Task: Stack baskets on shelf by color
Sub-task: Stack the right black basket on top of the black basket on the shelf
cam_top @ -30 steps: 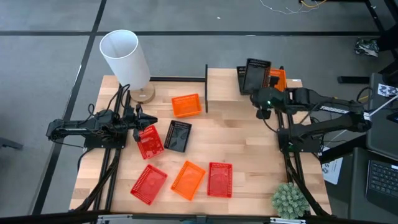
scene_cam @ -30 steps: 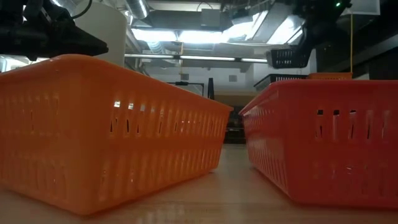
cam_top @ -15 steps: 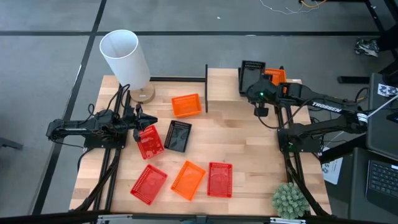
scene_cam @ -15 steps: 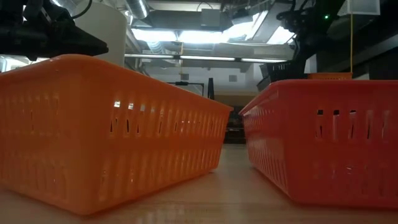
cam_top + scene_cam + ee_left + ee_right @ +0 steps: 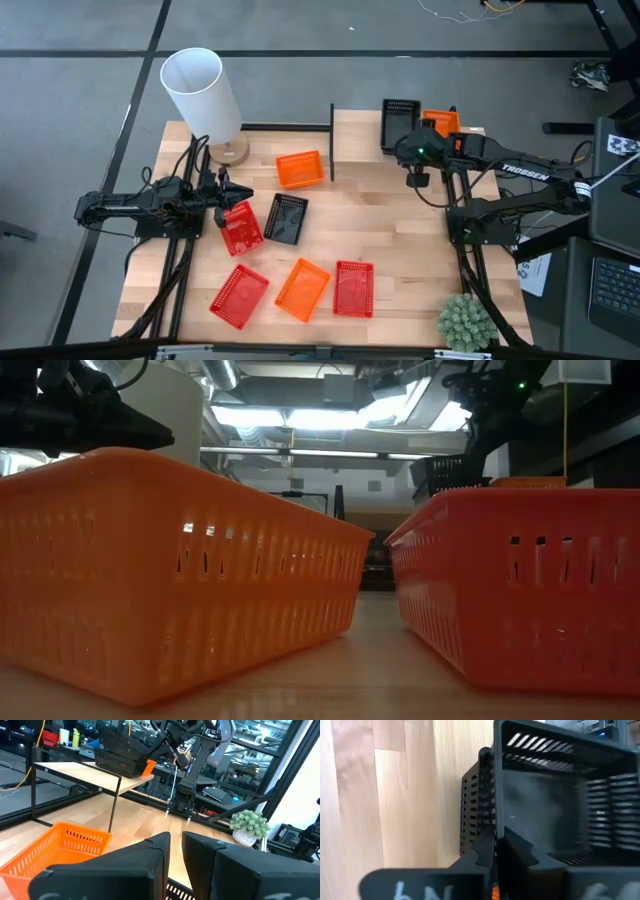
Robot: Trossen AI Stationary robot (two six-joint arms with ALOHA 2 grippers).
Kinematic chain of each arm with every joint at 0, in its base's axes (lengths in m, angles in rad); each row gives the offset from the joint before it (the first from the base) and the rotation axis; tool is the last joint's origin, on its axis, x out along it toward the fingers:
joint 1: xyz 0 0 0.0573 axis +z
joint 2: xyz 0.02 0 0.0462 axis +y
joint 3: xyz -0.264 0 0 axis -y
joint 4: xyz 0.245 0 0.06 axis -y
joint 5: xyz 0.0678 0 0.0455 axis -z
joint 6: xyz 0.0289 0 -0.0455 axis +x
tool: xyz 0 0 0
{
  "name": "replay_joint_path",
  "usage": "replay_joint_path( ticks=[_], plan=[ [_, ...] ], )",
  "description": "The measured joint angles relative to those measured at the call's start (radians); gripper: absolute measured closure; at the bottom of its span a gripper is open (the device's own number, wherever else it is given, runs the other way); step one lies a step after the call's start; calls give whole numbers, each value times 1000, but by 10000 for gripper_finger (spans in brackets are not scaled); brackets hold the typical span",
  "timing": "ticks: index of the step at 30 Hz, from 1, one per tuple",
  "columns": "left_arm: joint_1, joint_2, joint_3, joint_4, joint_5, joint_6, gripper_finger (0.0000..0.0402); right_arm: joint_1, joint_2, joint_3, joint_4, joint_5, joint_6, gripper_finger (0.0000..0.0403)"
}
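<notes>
Right claw (image 5: 408, 148) over shelf (image 5: 355, 140), fingers pinching wall of black basket (image 5: 399, 120), left claw (image 5: 222, 193) clenched near red basket (image 5: 240, 228) on surface (image 5: 400, 240)

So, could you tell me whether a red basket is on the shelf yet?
No, the shelf holds only a black basket and an orange basket.

High overhead; low tabletop-level; wrists close; all share shelf (image 5: 400, 140).
</notes>
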Motion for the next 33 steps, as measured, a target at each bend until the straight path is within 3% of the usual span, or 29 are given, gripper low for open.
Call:
replay_joint_path(
  ticks=[12, 24, 33],
  plan=[
    [0, 0, 0, 0, 0, 0, 360, 0, 0, 3, 1, 68, 32, 334],
    [0, 0, 0, 0, 0, 0, 360, 1, -1, 102, -83, -6, 104, 315],
    [0, 0, 0, 0, 0, 0, 360, 1, -1, 43, -107, 81, 108, 314]
  ],
)
